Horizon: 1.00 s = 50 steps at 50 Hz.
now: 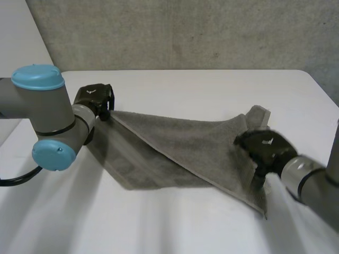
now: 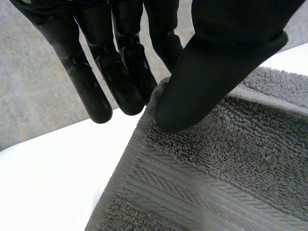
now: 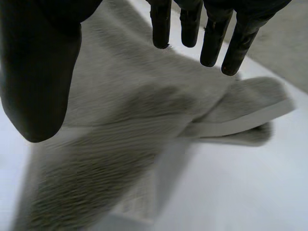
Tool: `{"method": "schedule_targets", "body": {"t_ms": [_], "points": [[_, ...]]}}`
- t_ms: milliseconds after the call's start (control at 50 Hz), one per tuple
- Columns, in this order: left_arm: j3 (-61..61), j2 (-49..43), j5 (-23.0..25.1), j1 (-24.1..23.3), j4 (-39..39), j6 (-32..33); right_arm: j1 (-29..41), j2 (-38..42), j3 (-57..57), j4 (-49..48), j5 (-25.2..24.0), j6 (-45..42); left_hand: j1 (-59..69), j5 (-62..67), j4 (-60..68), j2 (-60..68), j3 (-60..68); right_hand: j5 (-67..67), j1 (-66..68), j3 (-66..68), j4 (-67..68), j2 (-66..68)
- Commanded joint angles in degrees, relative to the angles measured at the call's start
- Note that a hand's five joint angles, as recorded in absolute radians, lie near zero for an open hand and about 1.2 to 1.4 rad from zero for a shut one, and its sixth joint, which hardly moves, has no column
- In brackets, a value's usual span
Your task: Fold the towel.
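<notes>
A grey towel (image 1: 180,153) stretches across the white table (image 1: 185,84), partly folded over itself. My left hand (image 1: 94,98) holds its upper left corner off the table. In the left wrist view the thumb (image 2: 202,82) presses the towel's edge (image 2: 231,163) against the fingers (image 2: 120,72) behind it. My right hand (image 1: 265,145) hovers over the towel's right end, just below the far right corner (image 1: 258,114). In the right wrist view its fingers (image 3: 211,33) and thumb (image 3: 38,72) are spread apart above the towel (image 3: 120,134), with no cloth between them.
A grey wall (image 1: 185,32) runs behind the table's far edge. Bare white tabletop lies in front of the towel (image 1: 159,227) and beyond it. My left arm's blue-capped joints (image 1: 39,76) stand at the left.
</notes>
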Motion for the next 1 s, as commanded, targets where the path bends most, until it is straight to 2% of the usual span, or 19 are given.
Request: {"method": "schedule_targets", "body": {"t_ms": [20, 320, 380, 400, 420, 440, 480, 580, 720, 760, 840, 880, 900, 940, 960, 1000], "points": [[-0.52, 0.42, -0.08, -0.45, -0.01, 0.04, 1.03, 0.97, 5.53, -8.17, -0.29, 0.10, 11.01, 20.51, 10.24, 10.30, 10.36, 0.44, 0.66, 0.43, -0.54, 0.33], [-0.61, 0.95, -0.08, -0.36, -0.01, 0.04, 1.47, 8.97, 5.54, -12.75, 1.38, -0.77, 11.01, 20.51, 10.24, 10.30, 10.36, 6.33, 6.56, 6.32, 5.35, 6.23], [-0.61, 0.95, -0.08, -0.36, -0.01, 0.04, 1.56, 9.58, 5.36, -13.63, 2.53, -1.04, 11.01, 20.51, 10.24, 10.30, 10.36, 14.07, 14.29, 14.05, 13.09, 13.96], [-0.70, 0.95, -0.08, -0.36, -0.01, 0.04, 1.56, 9.41, 5.19, -13.98, 3.05, -1.13, 11.01, 20.51, 10.24, 10.30, 10.36, 24.23, 24.45, 24.21, 23.25, 24.12], [-0.70, 0.95, -0.08, -0.36, -0.01, 0.04, 1.56, 8.89, 5.01, -14.51, 3.66, -1.21, 11.01, 20.51, 10.24, 10.30, 10.36, 39.98, 40.21, 39.97, 39.00, 39.88], [-0.70, 0.95, -0.08, -0.36, -0.01, 0.04, 1.56, 8.88, 5.01, -14.51, 3.67, -1.21, 11.01, 20.51, 10.24, 10.30, 10.36, 40.14, 40.36, 40.13, 39.16, 40.03], [-0.61, 1.04, -0.08, -0.36, -0.01, 0.04, 1.47, 7.40, 4.48, -15.82, 5.24, -1.83, 11.01, 20.51, 10.24, 10.30, 10.36, 65.26, 65.49, 65.25, 64.28, 65.16], [-0.61, 2.18, -0.08, -0.10, -0.01, 0.04, 1.20, 3.18, 2.12, -16.45, 7.71, -2.53, 11.01, 20.51, 10.24, 10.30, 10.36, 66.49, 66.72, 66.48, 65.51, 66.39], [-1.32, 7.19, 0.10, -0.01, -0.45, 0.04, 1.03, -5.27, -2.99, -14.51, 7.54, -2.44, 11.01, 20.51, 10.24, 10.30, 10.36, 66.49, 66.72, 66.48, 65.51, 66.39], [-3.76, 12.96, 0.54, 0.17, -0.37, 0.30, 0.59, -11.39, -6.83, -11.11, 7.19, -2.44, 11.01, 20.51, 10.24, 10.30, 10.36, 66.49, 66.72, 66.48, 65.51, 66.39], [-5.54, 19.94, 0.71, 0.26, -0.28, 0.39, 0.68, -16.61, -13.27, -4.23, 5.16, -2.27, 11.01, 20.51, 10.24, 10.30, 10.36, 66.49, 66.72, 66.48, 65.51, 66.39], [-6.06, 26.50, 0.71, 0.34, -0.28, 0.57, 0.33, -19.06, -21.75, 4.51, 1.40, -1.92, 11.01, 20.51, 10.24, 10.30, 10.36, 66.49, 66.72, 66.48, 65.51, 66.39], [-6.06, 26.53, 0.71, 0.34, -0.28, 0.57, 0.33, -19.07, -21.80, 4.56, 1.38, -1.92, 11.01, 20.51, 10.24, 10.30, 10.36, 66.49, 66.72, 66.48, 65.51, 66.39], [-5.89, 31.34, 0.80, 1.04, -0.72, 0.57, -0.81, -16.63, -30.54, 14.62, -1.50, -1.92, 11.01, 20.51, 10.24, 10.30, 10.36, 66.49, 66.72, 66.48, 65.51, 66.39], [-5.89, 31.36, 0.80, 1.05, -0.72, 0.57, -0.82, -16.61, -30.59, 14.67, -1.52, -1.92, 11.01, 20.51, 10.24, 10.30, 10.36, 66.49, 66.72, 66.48, 65.51, 66.39], [-5.89, 33.47, 1.15, 1.66, -2.29, 1.18, -3.96, -10.31, -37.24, 24.03, -4.05, -2.18, 11.01, 20.51, 10.24, 10.30, 10.36, 66.49, 66.72, 66.48, 65.51, 66.39]]}}
